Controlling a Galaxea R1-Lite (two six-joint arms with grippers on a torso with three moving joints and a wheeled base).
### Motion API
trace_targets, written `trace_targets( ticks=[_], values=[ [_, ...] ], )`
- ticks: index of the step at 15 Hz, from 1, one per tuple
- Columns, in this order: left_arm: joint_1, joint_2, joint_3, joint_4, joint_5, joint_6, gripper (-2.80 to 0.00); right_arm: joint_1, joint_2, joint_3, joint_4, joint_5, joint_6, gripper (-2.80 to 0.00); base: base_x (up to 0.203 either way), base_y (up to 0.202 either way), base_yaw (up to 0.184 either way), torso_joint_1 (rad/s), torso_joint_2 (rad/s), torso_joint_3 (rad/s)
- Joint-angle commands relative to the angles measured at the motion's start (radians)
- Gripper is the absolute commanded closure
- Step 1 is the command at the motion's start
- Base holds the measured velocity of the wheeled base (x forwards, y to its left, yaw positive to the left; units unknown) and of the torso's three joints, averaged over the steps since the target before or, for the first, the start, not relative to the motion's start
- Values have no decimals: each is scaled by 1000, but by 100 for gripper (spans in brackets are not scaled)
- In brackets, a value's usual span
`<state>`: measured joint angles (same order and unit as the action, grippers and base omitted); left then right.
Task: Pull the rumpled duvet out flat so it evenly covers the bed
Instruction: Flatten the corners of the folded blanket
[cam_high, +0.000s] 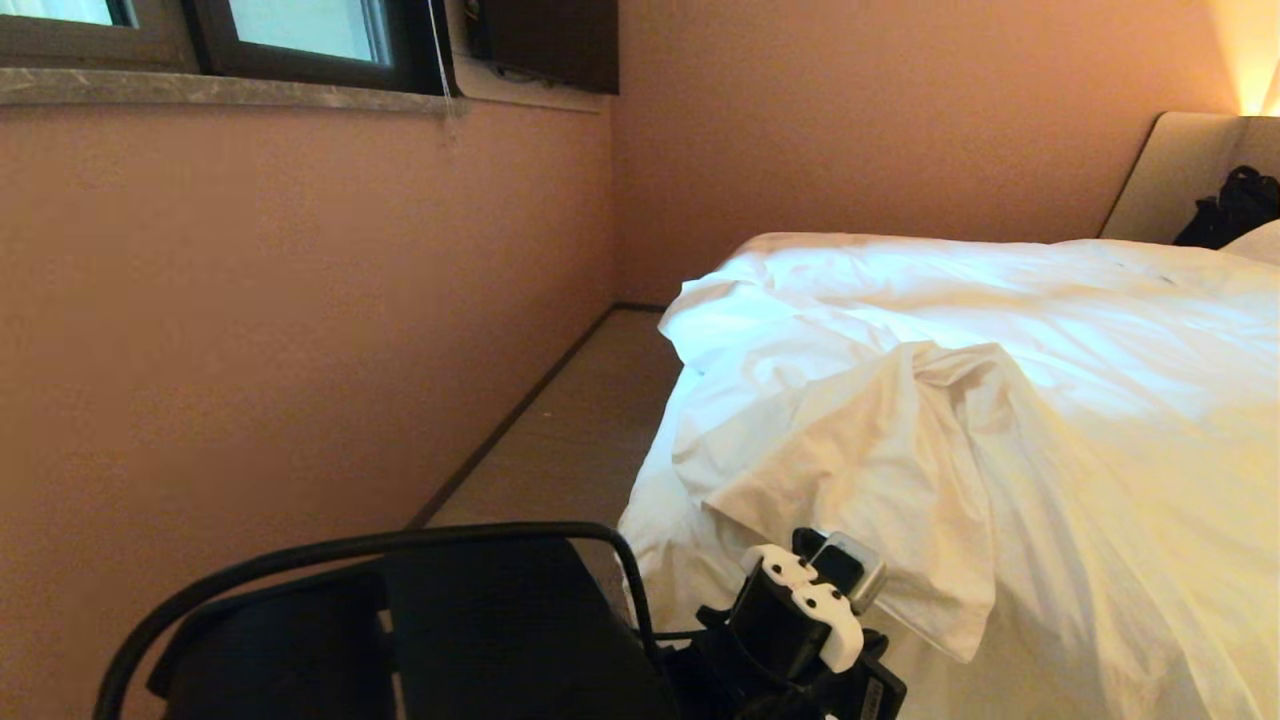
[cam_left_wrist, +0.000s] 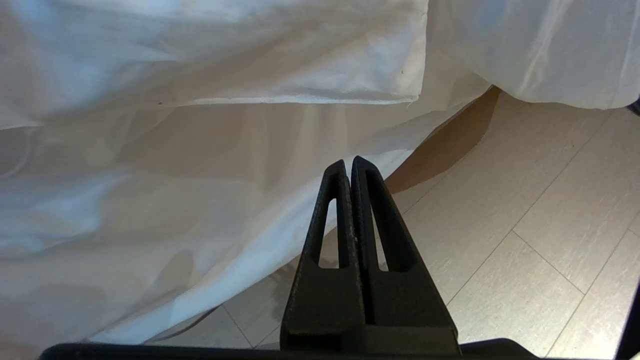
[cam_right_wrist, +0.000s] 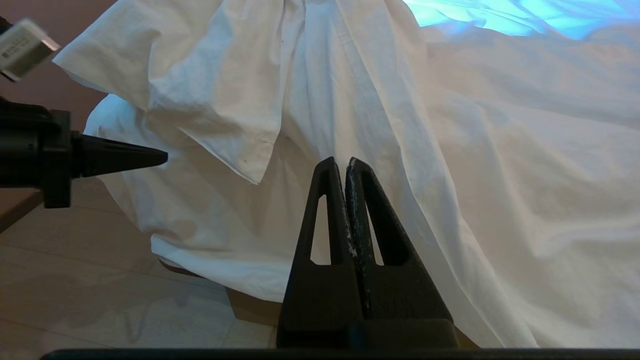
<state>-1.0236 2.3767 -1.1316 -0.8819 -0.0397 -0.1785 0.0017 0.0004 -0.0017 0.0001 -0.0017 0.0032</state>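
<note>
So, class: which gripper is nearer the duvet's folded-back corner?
Left. The left gripper sits shut just beside the folded corner of the duvet; the right gripper, also shut, hangs farther back.

To my left runs a pinkish-brown wall with a dark-framed window set high above a grey stone sill. A dark panel hangs in the corner where the far wall begins. Pale wood-look floor planks fill the narrow aisle along the wall, edged by a dark skirting strip. Warm lamp light glows at the far right corner.
</note>
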Motion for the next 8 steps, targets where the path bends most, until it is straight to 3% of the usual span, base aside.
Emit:
trace_targets(
  ticks=[1, 8],
  values=[
    [0, 18, -11, -7, 7, 1, 0, 0, 0, 0, 0, 0, 0, 0, 0, 0, 0, 0, 0, 0],
    [-9, 41, -156, 10, 31, 33, 0, 0, 0, 0, 0, 0, 0, 0, 0, 0, 0, 0, 0, 0]
  ],
)
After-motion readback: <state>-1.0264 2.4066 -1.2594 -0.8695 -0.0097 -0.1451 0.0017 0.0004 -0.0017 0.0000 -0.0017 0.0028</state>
